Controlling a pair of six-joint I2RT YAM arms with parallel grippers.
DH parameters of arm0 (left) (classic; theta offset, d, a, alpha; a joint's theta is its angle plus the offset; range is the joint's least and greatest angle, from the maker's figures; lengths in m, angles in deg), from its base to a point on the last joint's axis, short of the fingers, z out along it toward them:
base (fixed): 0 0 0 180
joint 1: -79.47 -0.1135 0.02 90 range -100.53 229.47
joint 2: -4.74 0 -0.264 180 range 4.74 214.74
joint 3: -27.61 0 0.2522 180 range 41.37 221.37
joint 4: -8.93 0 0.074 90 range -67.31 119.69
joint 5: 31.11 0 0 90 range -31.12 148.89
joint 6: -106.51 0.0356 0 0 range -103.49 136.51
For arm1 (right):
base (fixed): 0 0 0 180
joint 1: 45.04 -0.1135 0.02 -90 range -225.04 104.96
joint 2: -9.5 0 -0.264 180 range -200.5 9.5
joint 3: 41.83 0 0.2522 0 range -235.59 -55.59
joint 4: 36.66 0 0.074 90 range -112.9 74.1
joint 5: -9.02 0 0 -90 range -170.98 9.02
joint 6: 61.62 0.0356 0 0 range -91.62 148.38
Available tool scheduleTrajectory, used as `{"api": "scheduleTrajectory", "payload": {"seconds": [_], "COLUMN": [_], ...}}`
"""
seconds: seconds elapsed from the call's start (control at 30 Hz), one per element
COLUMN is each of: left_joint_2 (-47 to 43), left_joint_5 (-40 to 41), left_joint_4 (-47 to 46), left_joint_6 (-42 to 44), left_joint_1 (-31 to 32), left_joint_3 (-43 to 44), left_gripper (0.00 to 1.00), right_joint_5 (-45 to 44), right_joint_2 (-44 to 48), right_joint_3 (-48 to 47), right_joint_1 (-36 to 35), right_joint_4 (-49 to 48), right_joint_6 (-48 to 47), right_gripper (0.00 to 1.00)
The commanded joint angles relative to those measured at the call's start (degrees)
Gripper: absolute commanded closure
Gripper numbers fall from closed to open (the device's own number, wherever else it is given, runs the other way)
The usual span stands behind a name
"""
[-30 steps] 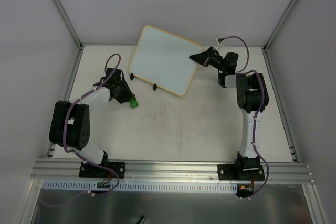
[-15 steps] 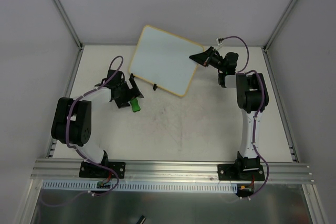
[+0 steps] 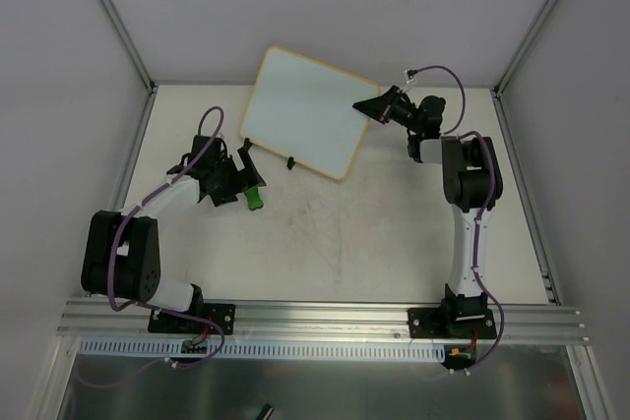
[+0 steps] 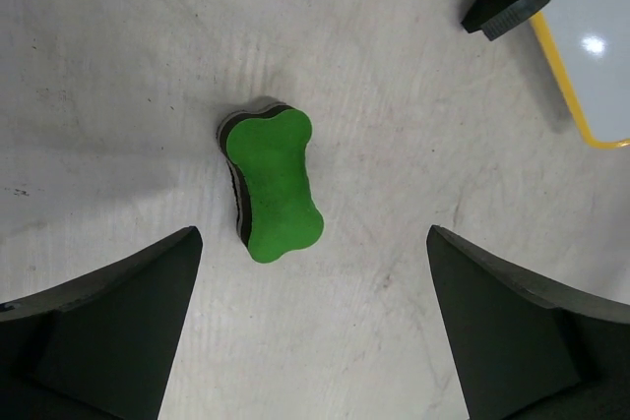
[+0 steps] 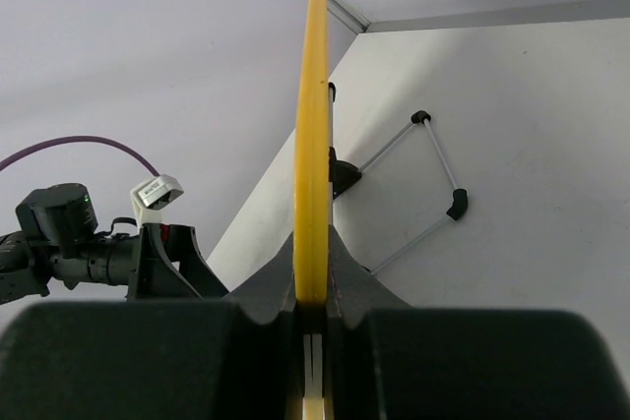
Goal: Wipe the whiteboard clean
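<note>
Eraser (image 4: 274,187) lies by the near-left corner of the whiteboard (image 3: 300,110), just ahead of my wide-open left claw (image 4: 312,233), long axis across its closing line; my right claw (image 3: 369,107) clamps the whiteboard's right edge.

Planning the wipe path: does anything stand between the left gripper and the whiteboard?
Nothing visible blocks it. The open left gripper hangs over the green eraser lying on the table. Between there and the whiteboard only the board's own black clip foot shows.
</note>
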Motion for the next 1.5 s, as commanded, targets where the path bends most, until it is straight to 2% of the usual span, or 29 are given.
{"api": "scheduleTrajectory", "payload": {"seconds": [0.0, 0.3, 0.63, 1.47], "left_joint_2": [-3.1, -2.4, -2.0, -4.7], "left_joint_5": [1.0, 1.4, 2.0, 4.2], "left_joint_4": [1.4, 1.6, 1.6, 1.4], "left_joint_6": [1.7, 1.9, 2.2, 3.1], "left_joint_1": [0.0, 0.0, 0.0, -0.1], "left_joint_3": [-0.3, -0.6, -0.7, -1.9], "left_gripper": [0.01, 0.01, 0.01, 0.01], "right_joint_5": [-2.7, -6.8, -6.7, -6.9], "right_joint_2": [4.5, 4.7, 2.8, -0.5], "right_joint_3": [-4.5, -6.7, -11.6, -16.2], "right_joint_1": [-1.2, -2.3, -4.9, -6.5], "right_joint_4": [-8.8, -5.2, -0.1, 3.0], "right_joint_6": [0.8, -1.9, -4.6, -5.8], "right_gripper": [1.00, 1.00, 1.00, 1.00]}}
